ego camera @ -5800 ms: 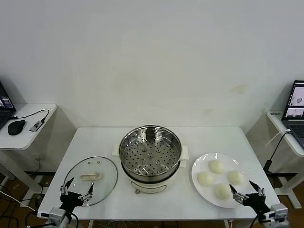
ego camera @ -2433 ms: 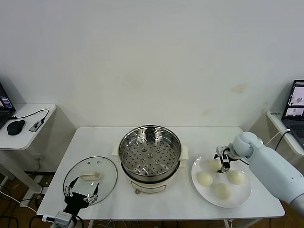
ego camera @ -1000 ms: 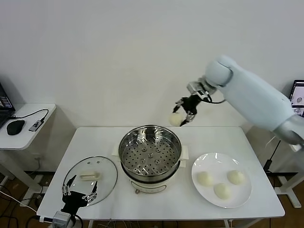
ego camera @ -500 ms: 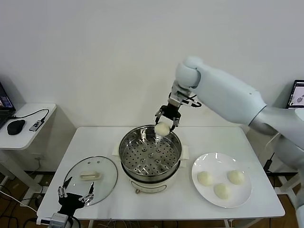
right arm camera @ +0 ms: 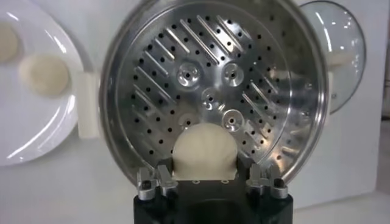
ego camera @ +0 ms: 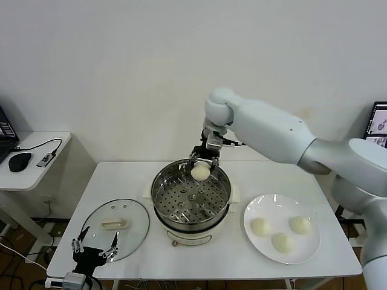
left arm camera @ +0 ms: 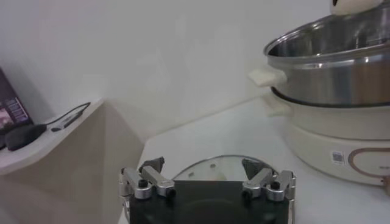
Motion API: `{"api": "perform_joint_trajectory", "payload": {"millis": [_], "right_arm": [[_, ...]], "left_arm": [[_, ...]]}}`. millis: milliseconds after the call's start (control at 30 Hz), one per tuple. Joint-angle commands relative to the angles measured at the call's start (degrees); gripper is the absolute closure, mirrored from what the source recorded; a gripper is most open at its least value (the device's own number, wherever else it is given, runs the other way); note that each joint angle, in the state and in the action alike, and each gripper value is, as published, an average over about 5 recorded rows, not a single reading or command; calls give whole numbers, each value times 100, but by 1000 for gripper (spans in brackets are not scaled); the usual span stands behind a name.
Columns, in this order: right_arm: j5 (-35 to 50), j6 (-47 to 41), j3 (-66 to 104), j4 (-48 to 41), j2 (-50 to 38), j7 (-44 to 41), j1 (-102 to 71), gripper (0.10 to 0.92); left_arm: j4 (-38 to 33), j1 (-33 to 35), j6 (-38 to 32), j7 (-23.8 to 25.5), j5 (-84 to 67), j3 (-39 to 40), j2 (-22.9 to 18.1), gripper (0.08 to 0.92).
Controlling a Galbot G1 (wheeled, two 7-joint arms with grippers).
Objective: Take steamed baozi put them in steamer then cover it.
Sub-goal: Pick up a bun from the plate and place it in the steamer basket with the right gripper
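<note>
One steamed baozi [ego camera: 200, 171] is being held between the jaws of the right gripper [ego camera: 201, 162] above the far side of the steamer [ego camera: 191, 199], over its perforated tray [right arm camera: 213, 91]. Three further buns [ego camera: 281, 232] are being kept on the white plate [ego camera: 253, 211] to the steamer's right. The left gripper [ego camera: 93, 251] is being held with jaws spread wide at the table's near edge, beside the glass lid [ego camera: 115, 228].

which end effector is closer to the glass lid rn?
Left. The left end effector sits open at the table's near edge, right beside the glass lid. The right end effector is over the steamer, holding a baozi.
</note>
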Motion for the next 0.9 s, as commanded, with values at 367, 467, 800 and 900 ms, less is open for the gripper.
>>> {"api": "perform_joint_trajectory", "payload": {"millis": [367, 467, 800, 900], "right_arm": [[-1007, 271, 136, -706, 423, 842, -428, 395], [-1126, 269, 190, -755, 456, 903, -492, 391], [-1167, 253, 311, -918, 513, 1038, -649, 350], [-1094, 155, 325, -838, 448, 1052, -651, 268]], "left_arm": [[139, -26, 1, -19, -17, 26, 18, 177], [175, -35, -2, -21, -18, 36, 32, 177], [293, -115, 6, -23, -8, 100, 39, 177], [310, -113, 13, -28, 5, 122, 21, 177]]}}
